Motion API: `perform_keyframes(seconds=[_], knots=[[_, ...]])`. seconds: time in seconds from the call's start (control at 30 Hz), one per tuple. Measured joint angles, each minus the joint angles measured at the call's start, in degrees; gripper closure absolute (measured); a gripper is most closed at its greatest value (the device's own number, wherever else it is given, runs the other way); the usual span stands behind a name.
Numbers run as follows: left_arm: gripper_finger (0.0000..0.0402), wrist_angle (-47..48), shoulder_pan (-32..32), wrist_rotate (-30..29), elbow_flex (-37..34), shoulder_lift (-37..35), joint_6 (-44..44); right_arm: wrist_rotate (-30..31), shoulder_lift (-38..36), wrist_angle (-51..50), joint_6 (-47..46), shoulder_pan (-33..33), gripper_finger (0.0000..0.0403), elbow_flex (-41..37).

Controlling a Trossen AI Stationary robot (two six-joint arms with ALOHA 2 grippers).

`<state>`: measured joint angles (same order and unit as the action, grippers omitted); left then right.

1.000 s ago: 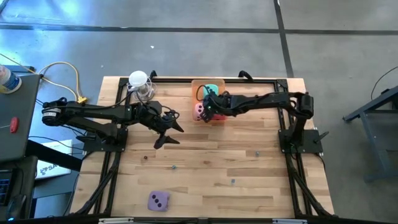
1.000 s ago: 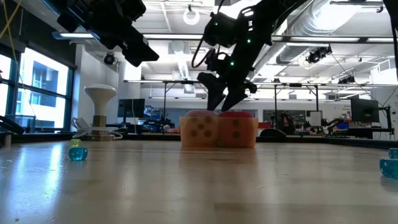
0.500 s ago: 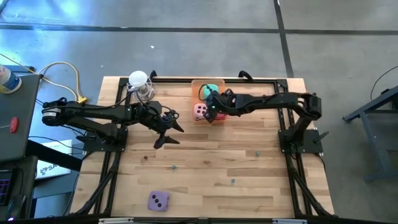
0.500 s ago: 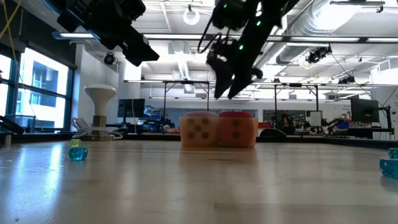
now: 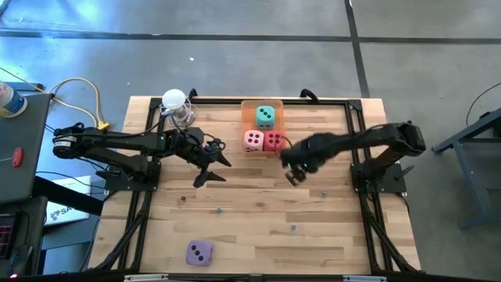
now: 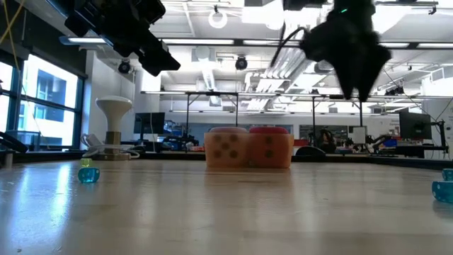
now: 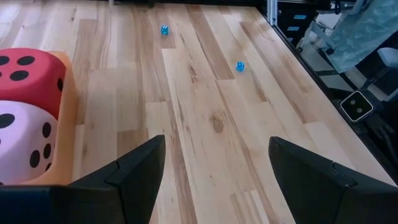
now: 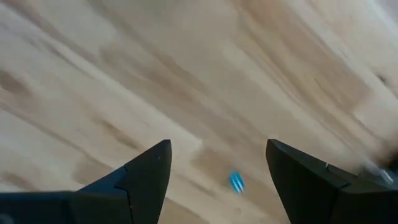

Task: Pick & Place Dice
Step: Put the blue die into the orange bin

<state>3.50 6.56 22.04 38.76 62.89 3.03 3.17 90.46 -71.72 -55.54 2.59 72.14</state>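
1. Right gripper (image 5: pixel 293 174): empty, fingers spread apart, as its own wrist view shows, with bare wood and one small blue bead (image 8: pixel 236 181) between them. Hanging above the table just off the dice cluster, on the side toward the right arm's base; blurred in the low view, so height hard to judge.

2. Left gripper (image 5: pixel 213 168): fingers splayed wide, holding nothing, parked over the planks on the other side of the cluster. Probably placed there as a waiting arm, clear of the working one.

3. Teal-green die (image 5: pixel 266 117): sitting in the orange tray (image 5: pixel 249 110) at the far edge of the table, three pips up. Likely the drop-off spot, since the tray holds it apart from the loose pieces.

4. Pink die (image 5: pixel 253 141) and red die (image 5: pixel 273 141): side by side and touching, just in front of the teal one. Resting on an orange surface, seemingly part of the same tray. Paired so tightly, little room for a finger between them.

5. Purple die (image 5: pixel 199 252): alone near the table's front edge, well apart from everything else and seemingly the one still to be collected. Reaching it calls for a long stretch from either arm.

6. Loose blue beads (image 7: pixel 240 65) scattered over the wood; worth avoiding when closing on a die.
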Motion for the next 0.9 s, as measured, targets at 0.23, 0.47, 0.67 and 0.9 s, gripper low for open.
perform_keyframes(seconds=[0.23,0.47,0.67,0.9], knots=[[0.0123,-0.05,0.00,0.02,-0.01,0.00,-0.28,10.17,1.35,-6.66,-8.90,10.43,0.0149,0.00],[0.0123,-0.08,0.01,0.02,0.00,0.00,-0.42,7.46,1.45,-9.67,-16.86,16.88,0.0149,-3.20],[0.0123,-0.10,0.00,0.02,0.00,0.00,-0.44,0.47,1.20,-7.25,-22.39,17.59,0.0149,-9.45],[0.0123,-0.10,0.00,0.02,0.00,0.00,-0.44,-1.64,1.22,5.33,-22.65,18.82,0.0149,-17.01]])
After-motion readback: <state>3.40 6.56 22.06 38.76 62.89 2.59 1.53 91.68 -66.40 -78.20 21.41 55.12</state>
